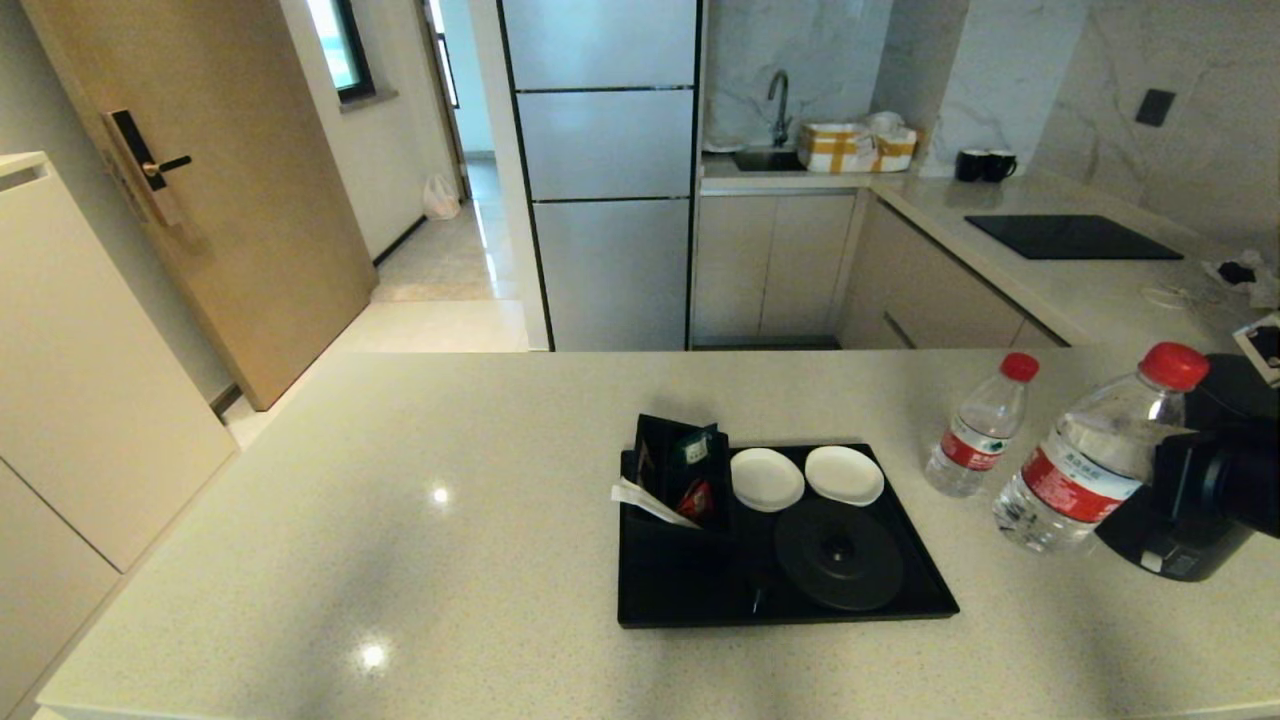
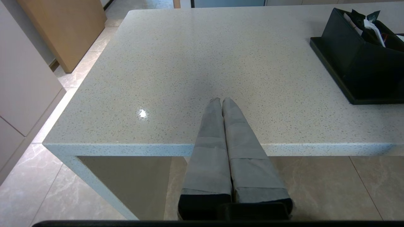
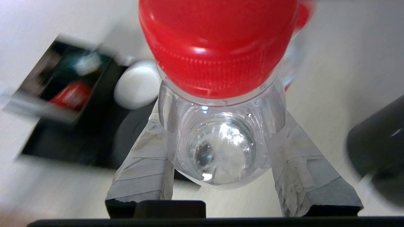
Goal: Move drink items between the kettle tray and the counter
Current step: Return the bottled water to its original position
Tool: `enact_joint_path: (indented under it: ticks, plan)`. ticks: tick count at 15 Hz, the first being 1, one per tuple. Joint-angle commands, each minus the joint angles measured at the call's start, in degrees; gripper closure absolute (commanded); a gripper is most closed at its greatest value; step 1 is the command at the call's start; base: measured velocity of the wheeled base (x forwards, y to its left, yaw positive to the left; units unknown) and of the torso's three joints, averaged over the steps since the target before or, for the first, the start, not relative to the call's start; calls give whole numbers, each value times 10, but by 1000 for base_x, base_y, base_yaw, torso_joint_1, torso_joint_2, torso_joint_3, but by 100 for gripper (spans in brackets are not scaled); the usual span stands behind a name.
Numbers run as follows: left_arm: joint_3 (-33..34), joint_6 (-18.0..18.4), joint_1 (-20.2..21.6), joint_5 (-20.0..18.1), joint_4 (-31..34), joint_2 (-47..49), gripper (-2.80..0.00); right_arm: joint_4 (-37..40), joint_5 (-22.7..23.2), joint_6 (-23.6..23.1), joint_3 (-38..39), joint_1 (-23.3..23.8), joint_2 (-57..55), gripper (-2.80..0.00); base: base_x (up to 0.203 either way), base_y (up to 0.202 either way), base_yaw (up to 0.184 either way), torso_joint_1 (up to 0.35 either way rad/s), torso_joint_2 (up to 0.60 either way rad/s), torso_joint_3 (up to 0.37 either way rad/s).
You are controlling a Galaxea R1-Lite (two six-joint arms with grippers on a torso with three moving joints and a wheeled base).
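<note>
The right gripper [image 3: 221, 138], jaws half-spread and clamped on a tilted red-capped water bottle [image 1: 1085, 470] lifted right of the kettle tray [image 1: 690, 590], should level it before lowering it clear of the second bottle [image 1: 975, 430] standing nearby on the counter [image 1: 400, 520].

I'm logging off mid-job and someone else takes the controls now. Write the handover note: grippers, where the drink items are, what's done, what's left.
Right gripper: shut on the nearer water bottle, held tilted above the counter, right of the tray.
Left gripper: shut, holding nothing, parked at the counter's near edge.
Second water bottle: upright on the counter, right of the tray.
Kettle: only partly seen, behind the right arm, off the tray.
Tray: round kettle base, two white coasters and sachet box; no drink items on it.
Left: place the held bottle; the rest depends on which way items are going.
</note>
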State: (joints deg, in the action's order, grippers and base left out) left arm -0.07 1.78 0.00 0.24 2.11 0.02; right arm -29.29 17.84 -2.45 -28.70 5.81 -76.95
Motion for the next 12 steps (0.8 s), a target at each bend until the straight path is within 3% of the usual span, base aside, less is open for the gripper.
enact_joint_path:
  ticks: [1, 4, 7, 12]
  plan:
    - [0, 0, 1, 0, 0, 0, 0, 29, 2, -2, -20, -8, 28, 0, 0, 0, 0, 0, 0, 0]
    - [0, 0, 1, 0, 0, 0, 0, -14, -32, -18, -20, -81, -36, 0, 0, 0, 0, 0, 0, 0]
    - [0, 0, 1, 0, 0, 0, 0, -56, -54, -22, -33, -113, -74, 0, 0, 0, 0, 0, 0, 0]
    - [0, 0, 0, 0, 0, 0, 0, -119, -102, -18, -75, -210, -184, 0, 0, 0, 0, 0, 0, 0]
